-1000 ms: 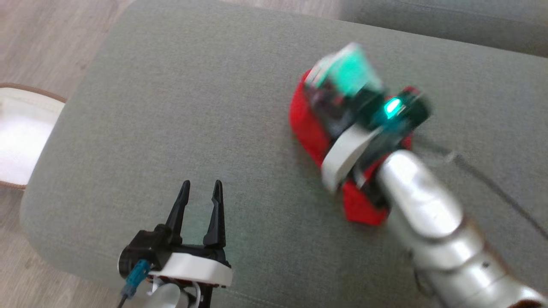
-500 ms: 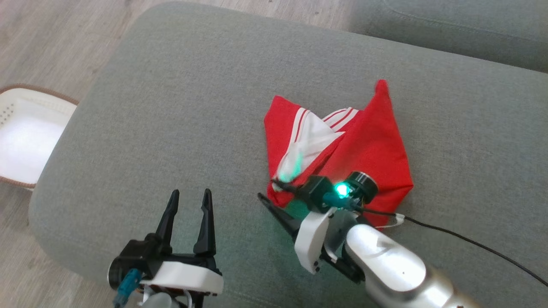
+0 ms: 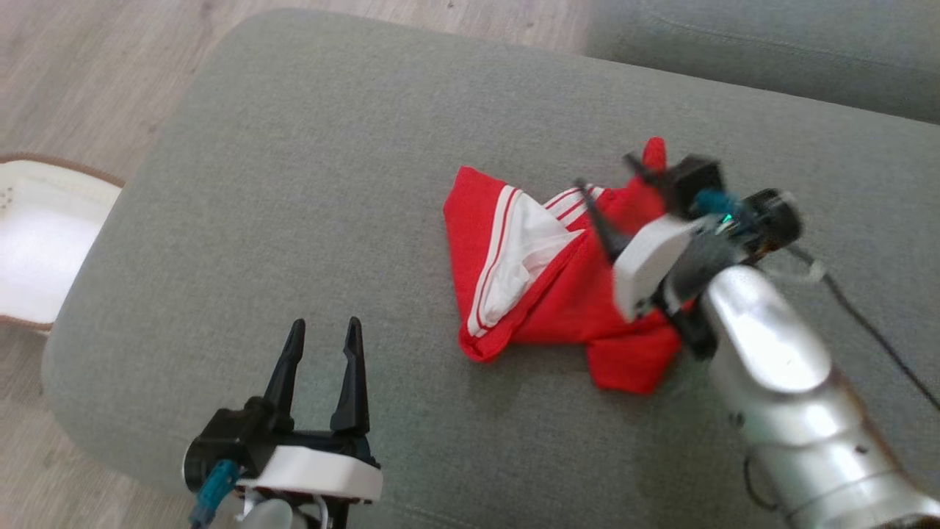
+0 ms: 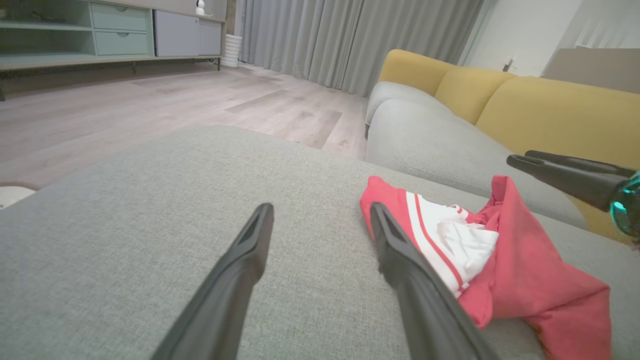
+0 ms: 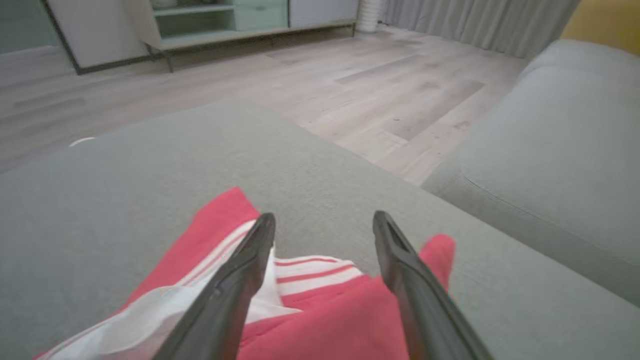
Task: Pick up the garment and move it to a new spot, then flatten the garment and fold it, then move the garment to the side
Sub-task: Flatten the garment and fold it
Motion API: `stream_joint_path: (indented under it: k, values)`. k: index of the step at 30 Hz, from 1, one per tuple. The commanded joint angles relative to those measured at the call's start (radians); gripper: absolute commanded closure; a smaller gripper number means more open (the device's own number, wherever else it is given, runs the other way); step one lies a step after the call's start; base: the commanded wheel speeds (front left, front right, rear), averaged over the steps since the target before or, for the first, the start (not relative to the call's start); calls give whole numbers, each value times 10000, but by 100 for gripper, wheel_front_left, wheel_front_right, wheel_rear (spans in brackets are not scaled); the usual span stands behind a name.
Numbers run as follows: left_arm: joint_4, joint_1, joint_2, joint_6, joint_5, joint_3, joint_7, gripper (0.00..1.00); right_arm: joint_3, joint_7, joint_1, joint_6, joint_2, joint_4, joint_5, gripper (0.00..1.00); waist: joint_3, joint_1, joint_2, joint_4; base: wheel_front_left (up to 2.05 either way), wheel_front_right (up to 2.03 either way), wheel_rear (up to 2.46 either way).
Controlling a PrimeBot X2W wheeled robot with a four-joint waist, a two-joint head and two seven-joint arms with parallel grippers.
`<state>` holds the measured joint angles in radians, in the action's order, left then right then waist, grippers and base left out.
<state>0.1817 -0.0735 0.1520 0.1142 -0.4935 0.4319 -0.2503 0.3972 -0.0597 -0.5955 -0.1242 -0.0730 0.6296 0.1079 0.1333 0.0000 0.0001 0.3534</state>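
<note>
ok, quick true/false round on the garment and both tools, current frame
1. The garment lies bunched on the grey cushion. True.
2. The right tool is shut on the garment. False: its jaws stand open over the garment, gripping nothing.
3. The left tool is open and empty. True.
4. The garment is plain red. False: a white panel with red stripes shows.
5. The white basket sits on the cushion. False: it is on the floor beside the cushion.
</note>
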Motion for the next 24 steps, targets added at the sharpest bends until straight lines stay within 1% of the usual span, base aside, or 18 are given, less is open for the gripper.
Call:
stream_joint_path:
  k: [1, 5, 12, 16, 17, 18, 19, 20, 21, 24]
  values:
    - [-394, -231, 130, 21, 27, -230, -32, 0, -368, -251, -634, -65, 193, -52, -386, 0, 116, 0, -1, 156, 0, 0, 0]
    - [-450, -305, 29, -13, 48, -124, -41, 0, -1443, -1082, -1284, -65, 29, 783, -1152, 0, 309, 0, -1, 515, 0, 0, 0]
    - [-392, -356, -209, -55, 58, 19, -68, 0, -2431, -2617, -2186, -65, -387, 2162, -1883, 0, 604, 0, -1, 1126, 0, 0, 0]
    - [-321, -357, -302, -83, 59, 13, -85, 0, -3020, -3332, -2324, -65, -379, 2888, -1741, 0, 685, 0, -1, 1292, 0, 0, 0]
    - [-309, -358, -321, -84, 66, 5, -88, 0, -3139, -3416, -2344, -65, -363, 3008, -1672, 28, 706, 0, -1, 1304, 0, 0, 0]
    - [-302, -358, -340, -83, 73, -5, -91, 0, -3231, -3466, -2359, -65, -353, 3105, -1623, 53, 720, 0, -1, 1305, 0, 0, 0]
    - [-299, -351, -353, -81, 79, -25, -94, 0, -3296, -3457, -2376, -65, -345, 3167, -1592, 70, 735, 0, -1, 1288, 0, 0, 0]
    - [-295, -342, -361, -81, 83, -53, -97, 0, -3345, -3399, -2398, -65, -344, 3199, -1578, 96, 753, 0, -1, 1258, 0, 0, 0]
    - [-284, -338, -369, -87, 85, -77, -100, 0, -3385, -3322, -2418, -65, -343, 3224, -1570, 100, 766, 0, -1, 1220, 0, 0, 0]
    - [-218, -360, -385, -134, 117, -87, -104, 0, -3430, -2738, -2547, -65, -302, 3134, -1547, 100, 779, 0, -1, 1029, 0, 0, 0]
